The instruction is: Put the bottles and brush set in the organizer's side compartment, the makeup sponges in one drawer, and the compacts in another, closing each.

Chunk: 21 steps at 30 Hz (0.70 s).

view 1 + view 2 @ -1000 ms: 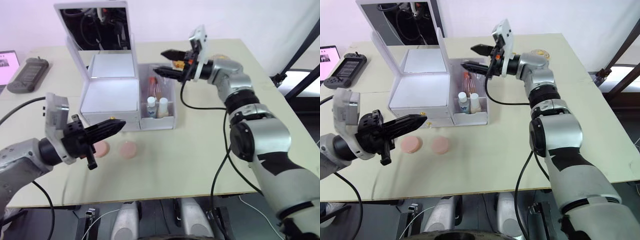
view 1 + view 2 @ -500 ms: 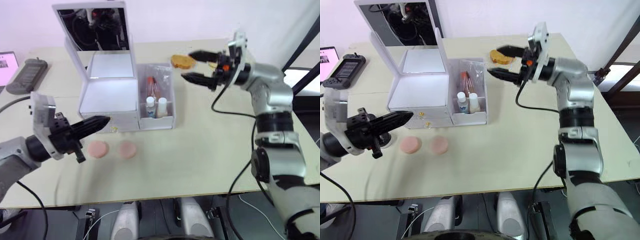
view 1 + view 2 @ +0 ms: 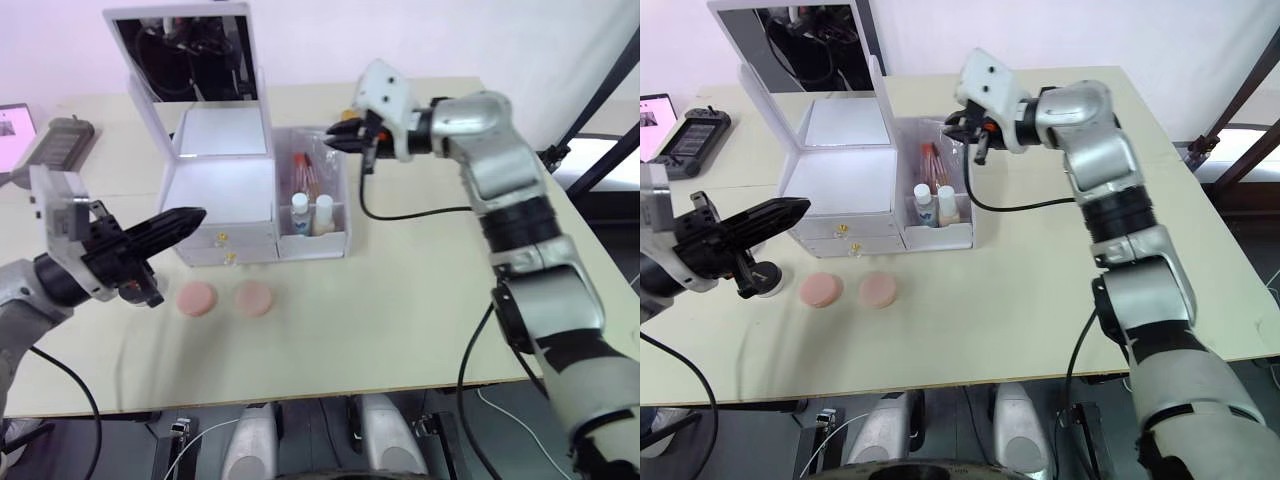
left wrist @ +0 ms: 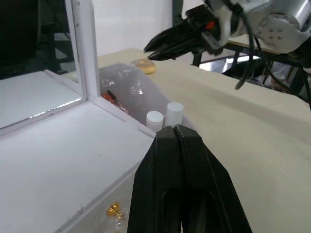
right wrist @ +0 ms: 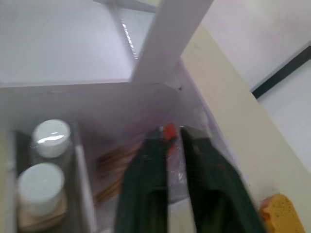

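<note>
The right gripper (image 5: pixel 167 141) hangs over the far end of the organizer's side compartment (image 3: pixel 345 205), its two black fingers drawn narrow in the air above the brush set (image 5: pixel 127 160), which lies in its clear wrap inside that compartment. The fingers do not pinch the wrap or touch it. At about seven o'clock from the gripper, in the near end of the same compartment, stand the two white-capped bottles (image 3: pixel 313 212), side by side and upright. Up at one o'clock from the compartment, on the bare table (image 3: pixel 420 300), a yellow bread-like piece (image 5: pixel 279 213) lies just beyond the gripper.

The left gripper (image 3: pixel 185 217) is pressed fully closed with nothing between its fingers, hovering just off the front left corner of the white organizer (image 3: pixel 220 190), around nine o'clock from the drawer fronts. The small gold drawer knobs (image 3: pixel 226 247) show on the front face below it, and both drawers look pushed in. The mirrored lid (image 3: pixel 185 50) stands upright at the back.

At six o'clock from the organizer, two round pink makeup sponges lie flat on the table, near each other but apart. A dark handheld device (image 3: pixel 55 150) rests at the far left edge.
</note>
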Motion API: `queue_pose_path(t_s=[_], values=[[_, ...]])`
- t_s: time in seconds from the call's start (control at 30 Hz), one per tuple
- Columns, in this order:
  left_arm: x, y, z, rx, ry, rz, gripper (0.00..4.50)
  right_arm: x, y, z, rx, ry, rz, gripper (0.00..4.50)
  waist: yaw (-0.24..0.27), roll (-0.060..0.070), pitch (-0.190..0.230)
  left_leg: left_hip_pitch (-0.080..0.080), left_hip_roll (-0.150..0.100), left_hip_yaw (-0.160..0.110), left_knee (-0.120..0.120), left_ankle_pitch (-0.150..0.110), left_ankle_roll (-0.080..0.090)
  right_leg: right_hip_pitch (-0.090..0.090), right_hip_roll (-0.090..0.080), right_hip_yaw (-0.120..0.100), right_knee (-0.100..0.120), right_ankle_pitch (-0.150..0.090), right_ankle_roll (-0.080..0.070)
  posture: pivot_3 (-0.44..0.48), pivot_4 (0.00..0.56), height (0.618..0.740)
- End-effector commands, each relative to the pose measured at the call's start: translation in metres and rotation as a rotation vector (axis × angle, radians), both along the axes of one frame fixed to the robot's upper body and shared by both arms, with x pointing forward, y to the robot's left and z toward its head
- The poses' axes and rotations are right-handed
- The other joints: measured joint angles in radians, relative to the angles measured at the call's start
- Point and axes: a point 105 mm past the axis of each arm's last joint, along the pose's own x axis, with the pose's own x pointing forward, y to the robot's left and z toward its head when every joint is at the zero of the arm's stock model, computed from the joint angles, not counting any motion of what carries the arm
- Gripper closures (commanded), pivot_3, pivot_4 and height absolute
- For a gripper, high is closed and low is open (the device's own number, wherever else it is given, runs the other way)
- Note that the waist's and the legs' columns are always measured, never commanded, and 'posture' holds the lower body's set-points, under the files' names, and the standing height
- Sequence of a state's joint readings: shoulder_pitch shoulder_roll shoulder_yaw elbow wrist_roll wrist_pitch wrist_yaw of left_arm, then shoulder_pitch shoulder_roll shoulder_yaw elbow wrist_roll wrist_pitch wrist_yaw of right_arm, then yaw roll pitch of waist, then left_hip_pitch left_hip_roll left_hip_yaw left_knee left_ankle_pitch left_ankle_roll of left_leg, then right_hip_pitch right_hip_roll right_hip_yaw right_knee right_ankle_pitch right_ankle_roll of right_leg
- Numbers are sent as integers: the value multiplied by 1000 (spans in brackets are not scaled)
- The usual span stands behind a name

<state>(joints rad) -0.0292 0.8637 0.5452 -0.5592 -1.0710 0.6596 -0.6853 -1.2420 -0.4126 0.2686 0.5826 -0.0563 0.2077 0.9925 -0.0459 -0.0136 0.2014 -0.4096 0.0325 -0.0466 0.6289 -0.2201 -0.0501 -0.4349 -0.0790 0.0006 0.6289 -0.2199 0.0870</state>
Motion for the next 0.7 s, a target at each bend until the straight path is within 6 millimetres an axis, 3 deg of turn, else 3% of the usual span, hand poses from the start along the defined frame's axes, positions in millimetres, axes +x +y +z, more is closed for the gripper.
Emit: queue_pose_path(t_s=[0.03,0.3,0.57,0.7], values=[[-2,-2,9,20,-59,12,4500,14,15,11,-104,-121,-27,4422,-1,0,0,0,0,0,0,0,0,0,0,0,0,0,0,0,150,740],[0,-5,8,17,-63,26,4500,43,20,-8,-316,-201,-163,4422,-1,0,0,0,0,0,-1,0,0,0,0,0,0,0,1,0,150,740],[1,-11,4,24,-56,22,4500,40,35,-29,-313,-84,-150,4422,-2,0,0,0,0,-1,-1,0,0,0,0,0,1,0,1,0,150,740],[1,-11,3,22,-55,22,4500,38,40,-21,-278,-86,-128,4422,-2,0,0,0,0,-1,-1,0,0,0,0,0,1,0,1,0,150,740]])
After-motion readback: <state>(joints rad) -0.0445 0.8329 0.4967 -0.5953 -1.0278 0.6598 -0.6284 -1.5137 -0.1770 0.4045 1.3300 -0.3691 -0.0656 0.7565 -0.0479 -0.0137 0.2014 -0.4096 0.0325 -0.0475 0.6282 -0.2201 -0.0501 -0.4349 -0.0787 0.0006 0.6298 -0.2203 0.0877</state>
